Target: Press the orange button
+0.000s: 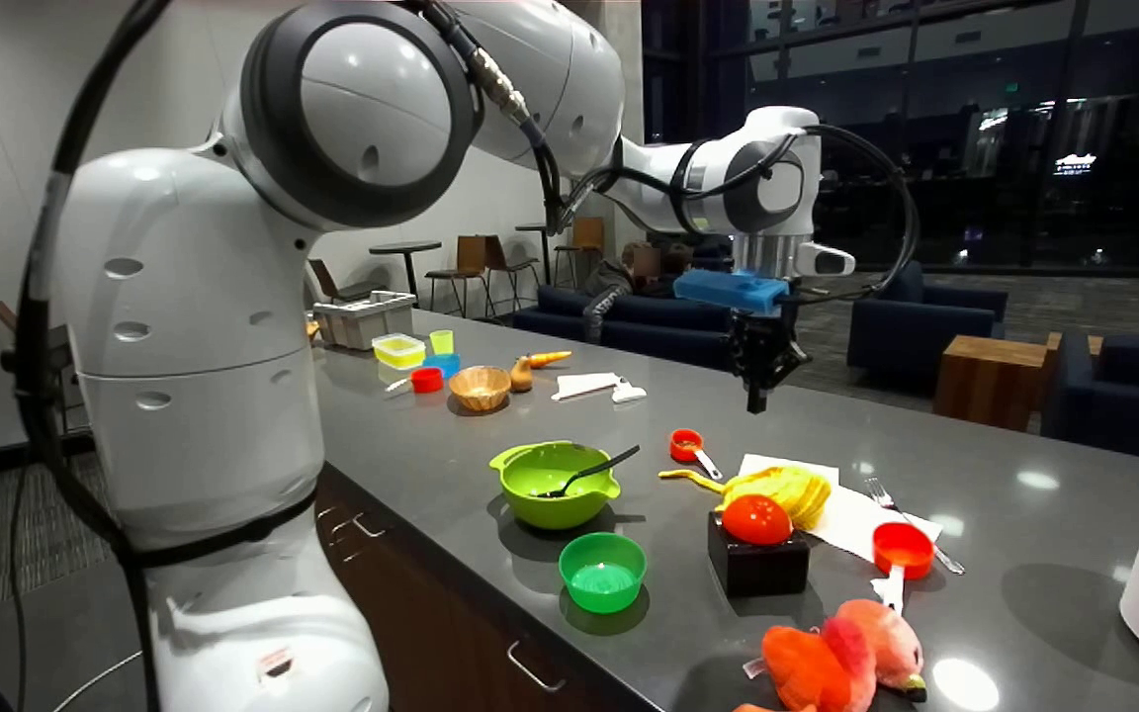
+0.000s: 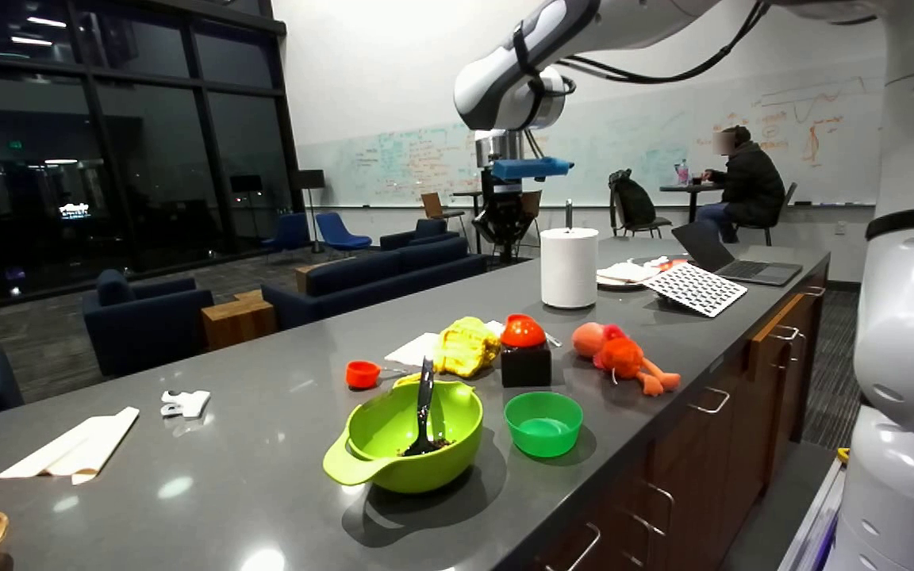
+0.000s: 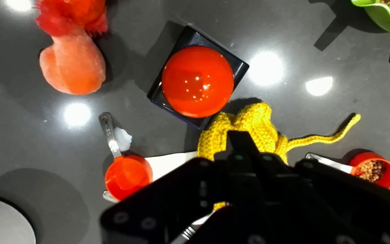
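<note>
The orange button (image 1: pixel 756 519) is a shiny orange-red dome on a black square box that stands upright on the grey counter. It also shows in an exterior view (image 2: pixel 523 331) and in the wrist view (image 3: pixel 197 81), where it lies ahead of the fingertips. My gripper (image 1: pixel 756 400) is black and points straight down, high above the counter and apart from the button. It also shows in an exterior view (image 2: pixel 505 252). In the wrist view the fingers (image 3: pixel 239 139) are together with nothing between them, and the yellow knitted toy (image 3: pixel 259 125) lies below them.
Close to the button are a pink-red plush toy (image 3: pixel 76 64), a green bowl (image 2: pixel 544 424), a lime bowl (image 2: pixel 445 432) with a black spoon, and red measuring cups (image 3: pixel 127 176) (image 3: pixel 376 169). A white paper roll (image 2: pixel 569 268) stands further along the counter.
</note>
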Controlling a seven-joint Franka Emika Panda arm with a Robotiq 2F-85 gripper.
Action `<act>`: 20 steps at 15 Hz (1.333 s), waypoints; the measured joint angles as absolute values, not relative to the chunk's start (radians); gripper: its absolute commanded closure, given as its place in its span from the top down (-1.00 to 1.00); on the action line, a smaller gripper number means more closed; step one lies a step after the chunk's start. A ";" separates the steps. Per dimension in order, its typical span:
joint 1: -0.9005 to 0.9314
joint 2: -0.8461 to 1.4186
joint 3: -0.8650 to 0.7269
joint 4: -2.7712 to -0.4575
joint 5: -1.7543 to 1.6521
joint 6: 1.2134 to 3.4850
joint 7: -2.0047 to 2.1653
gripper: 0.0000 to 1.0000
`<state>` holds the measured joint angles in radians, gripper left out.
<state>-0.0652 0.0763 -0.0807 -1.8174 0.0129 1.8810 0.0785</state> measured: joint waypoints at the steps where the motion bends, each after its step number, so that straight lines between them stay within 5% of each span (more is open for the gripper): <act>1: -0.065 0.076 -0.081 -1.817 -0.003 1.883 0.089 -1.00; 15: -0.062 0.087 -0.076 -1.793 -0.045 1.776 0.157 -1.00; 16: -0.062 0.090 -0.075 -1.785 -0.041 1.752 0.157 -0.48; 20: -0.061 0.095 -0.067 -1.741 -0.028 1.732 0.128 -0.12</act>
